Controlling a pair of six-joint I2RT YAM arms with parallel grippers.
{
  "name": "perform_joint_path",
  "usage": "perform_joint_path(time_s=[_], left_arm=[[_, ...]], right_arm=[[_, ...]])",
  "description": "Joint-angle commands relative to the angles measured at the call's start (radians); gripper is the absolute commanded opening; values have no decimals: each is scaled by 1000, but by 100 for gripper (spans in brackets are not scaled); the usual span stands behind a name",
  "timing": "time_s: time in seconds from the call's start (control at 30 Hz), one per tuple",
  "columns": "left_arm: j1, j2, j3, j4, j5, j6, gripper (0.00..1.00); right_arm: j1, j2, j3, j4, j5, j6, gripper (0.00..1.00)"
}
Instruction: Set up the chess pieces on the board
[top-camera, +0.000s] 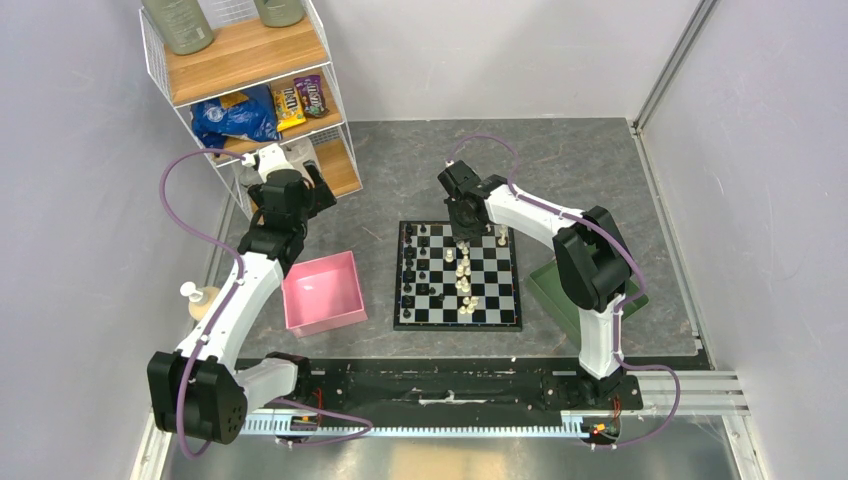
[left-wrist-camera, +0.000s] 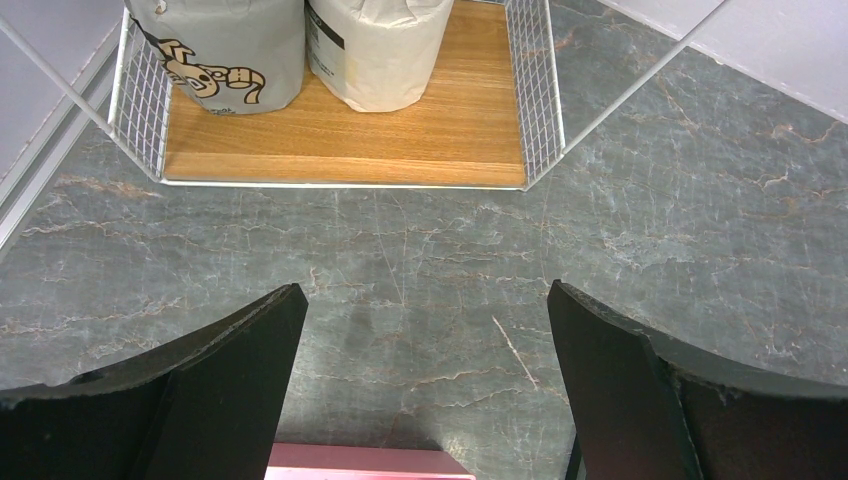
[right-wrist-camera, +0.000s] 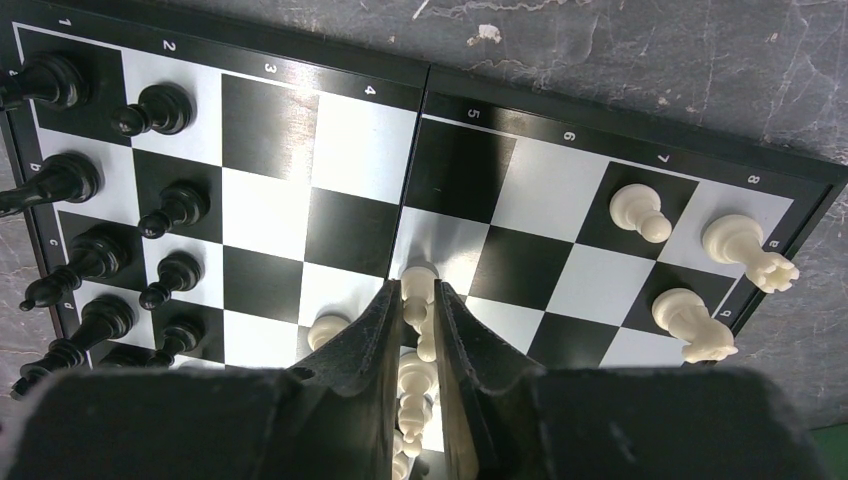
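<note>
Right gripper (right-wrist-camera: 418, 305) pinches a white piece (right-wrist-camera: 417, 280) over the board (right-wrist-camera: 265, 125) (bound for its home square, I'd guess); left gripper (left-wrist-camera: 425, 385) hangs spread.

Top view: white pieces (top-camera: 465, 280) mid-board are too small to tell kinds. Right gripper (top-camera: 463, 238) covers the squares beneath it; finger gap unreadable here. Green tray (top-camera: 545, 285) sits mostly behind the right arm. Shelf (top-camera: 270, 50) is cut off at the upper edge.

Left wrist: pink tray (left-wrist-camera: 365, 462) is a sliver at the bottom edge. Two bags (left-wrist-camera: 375, 40) are cut off at the top.

Right wrist: near part of the board (right-wrist-camera: 560, 190) is hidden behind the fingers (right-wrist-camera: 365, 340). Held piece (right-wrist-camera: 418, 290) is mostly covered, kind unclear. Leftmost black pieces (right-wrist-camera: 45, 80) are cut by the edge.
</note>
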Motion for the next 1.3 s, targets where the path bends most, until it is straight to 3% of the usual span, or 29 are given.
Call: perform_joint_path(time_s=[0.0, 0.47, 1.27], left_arm=[[2, -10, 1, 45, -14, 10, 100], [3, -11, -5, 47, -15, 10, 100], [3, -18, -11, 45, -15, 7, 100]], right_arm=[[0, 3, 27, -18, 5, -11, 25], [0, -11, 22, -17, 38, -11, 18], [-86, -125, -106, 20, 102, 21, 17]])
